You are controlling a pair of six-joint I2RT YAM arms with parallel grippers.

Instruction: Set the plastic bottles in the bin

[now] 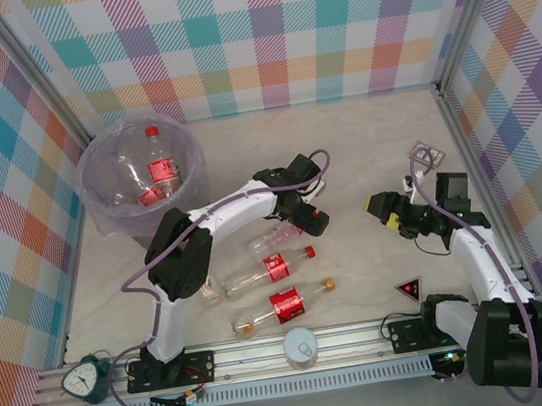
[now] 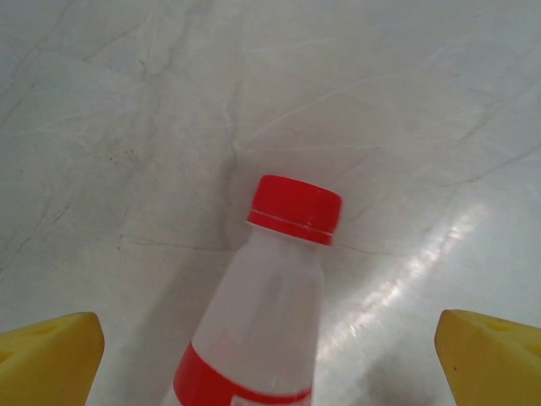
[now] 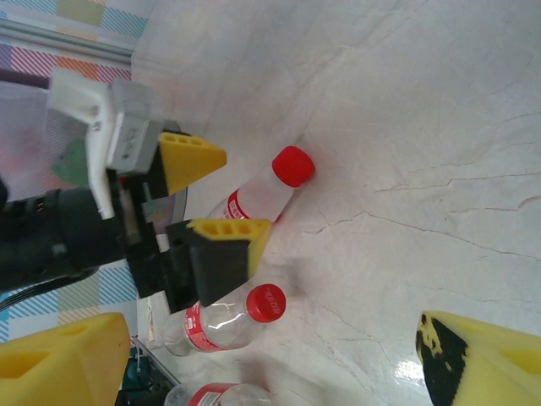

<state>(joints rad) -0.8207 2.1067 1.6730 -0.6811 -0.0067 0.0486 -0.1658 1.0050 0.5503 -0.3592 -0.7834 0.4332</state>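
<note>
Bottle lying flat, red cap pointing right, below left claw

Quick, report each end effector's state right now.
Left end effector: open over a bottle, nothing held.
Right end effector: open, empty.

Side by side on the bench: the white-linked, black-jointed left arm and its matching right arm, each trailed by a lilac cable. Yellow wedge-shaped fingertips, pierced with small holes, cap the white-and-black left gripper; one right fingertip carries black smudges.
</note>
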